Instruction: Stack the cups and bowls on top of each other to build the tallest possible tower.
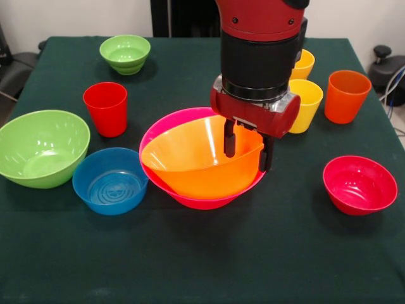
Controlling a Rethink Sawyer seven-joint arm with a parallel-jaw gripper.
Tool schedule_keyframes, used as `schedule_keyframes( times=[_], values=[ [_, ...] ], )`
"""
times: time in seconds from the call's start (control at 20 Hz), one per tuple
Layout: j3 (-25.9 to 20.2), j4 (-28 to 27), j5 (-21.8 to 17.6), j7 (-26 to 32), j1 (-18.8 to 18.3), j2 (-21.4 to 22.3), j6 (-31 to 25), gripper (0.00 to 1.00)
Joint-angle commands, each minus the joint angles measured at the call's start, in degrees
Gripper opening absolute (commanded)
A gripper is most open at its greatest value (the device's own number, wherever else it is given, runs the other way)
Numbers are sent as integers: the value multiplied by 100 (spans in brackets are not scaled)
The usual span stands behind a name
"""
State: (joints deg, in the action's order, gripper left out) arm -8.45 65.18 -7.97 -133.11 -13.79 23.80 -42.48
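The large pink bowl point(169, 121) sits at the table's middle, and the large orange bowl point(196, 166) rests tilted inside it. My gripper point(248, 149) hangs over the orange bowl's right rim, open. One finger point(230, 140) is inside the bowl and the other is just outside the rim. A red cup point(105, 107) stands to the left. Two yellow cups point(309, 104) point(304, 63) and an orange cup point(346, 95) stand at the right, partly behind the arm.
A medium-large green bowl point(41, 149) and a small blue bowl point(111, 181) sit left of the pink bowl. A small green bowl point(125, 53) is at the back left. A small red bowl point(359, 185) is at the right.
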Motion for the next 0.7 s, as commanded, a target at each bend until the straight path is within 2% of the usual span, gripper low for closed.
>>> schedule_keyframes(
  times=[0.05, 0.15, 0.3, 0.35, 0.7],
  values=[
    [-503, 167, -391, 1271, -106, 92, -329, 100],
    [-526, 225, -330, 1177, -126, 103, -258, 100],
    [-541, 218, -412, 1341, -132, 108, -274, 100],
    [-517, 249, -457, 1325, -116, 137, -225, 0],
    [-419, 311, -503, 1158, -43, 184, -220, 0]
  ],
)
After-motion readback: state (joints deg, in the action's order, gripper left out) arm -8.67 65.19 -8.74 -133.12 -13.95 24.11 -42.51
